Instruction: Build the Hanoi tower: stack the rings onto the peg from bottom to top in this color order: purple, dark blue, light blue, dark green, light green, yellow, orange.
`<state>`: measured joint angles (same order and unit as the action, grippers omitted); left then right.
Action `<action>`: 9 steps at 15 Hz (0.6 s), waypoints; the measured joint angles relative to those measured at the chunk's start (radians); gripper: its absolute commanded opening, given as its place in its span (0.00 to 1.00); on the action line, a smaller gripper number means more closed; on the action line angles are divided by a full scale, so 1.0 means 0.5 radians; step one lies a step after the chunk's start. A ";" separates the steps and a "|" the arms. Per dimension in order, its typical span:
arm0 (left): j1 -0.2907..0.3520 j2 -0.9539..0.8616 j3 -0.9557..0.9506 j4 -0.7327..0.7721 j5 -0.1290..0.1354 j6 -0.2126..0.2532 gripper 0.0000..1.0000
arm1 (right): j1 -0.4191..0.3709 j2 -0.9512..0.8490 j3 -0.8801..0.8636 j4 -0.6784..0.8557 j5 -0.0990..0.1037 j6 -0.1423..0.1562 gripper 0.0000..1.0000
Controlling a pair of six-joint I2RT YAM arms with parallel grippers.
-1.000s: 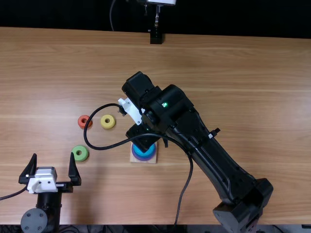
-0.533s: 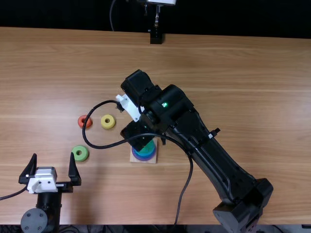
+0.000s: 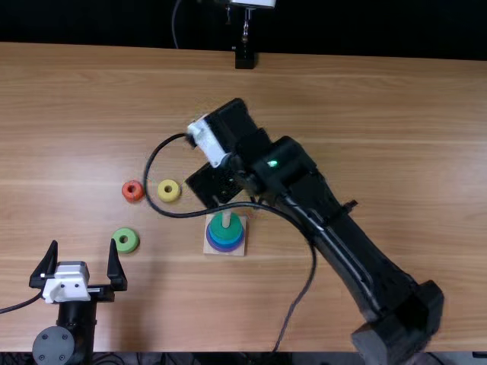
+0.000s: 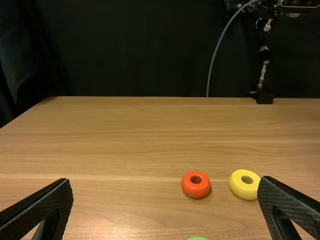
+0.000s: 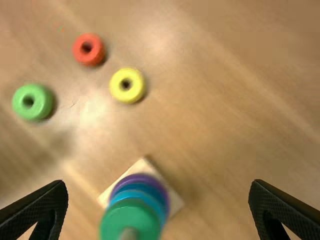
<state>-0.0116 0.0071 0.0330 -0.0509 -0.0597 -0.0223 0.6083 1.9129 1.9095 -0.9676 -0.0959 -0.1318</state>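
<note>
Right end effector (image 3: pixel 215 185): wide open, gripping nothing, over the counter (image 3: pixel 396 152) near the peg (image 3: pixel 226 219). Left end effector (image 3: pixel 84 247): wide open, empty, left of the peg. Dark green ring (image 3: pixel 218 230) sits on the peg; light green ring (image 3: pixel 126 240), yellow ring (image 3: pixel 169 197) lie left.

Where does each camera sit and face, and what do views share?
Top view: fixed above the near edge of the table, looking steeply down and forward; left arm and right arm show.
Left wrist view: on that wrist, looking across the table; open fingers show.
Right wrist view: on that wrist, looking down on stacked rings; open fingers show.
Both wrist views share the orange ring and yellow ring.
</note>
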 measured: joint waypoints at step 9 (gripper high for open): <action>0.001 0.000 0.000 0.001 0.000 -0.001 1.00 | -0.639 -1.231 -1.146 1.179 0.005 0.000 1.00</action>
<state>-0.0113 0.0071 0.0330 -0.0505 -0.0597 -0.0227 0.2890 1.2972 1.3365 -0.3782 -0.0933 -0.1318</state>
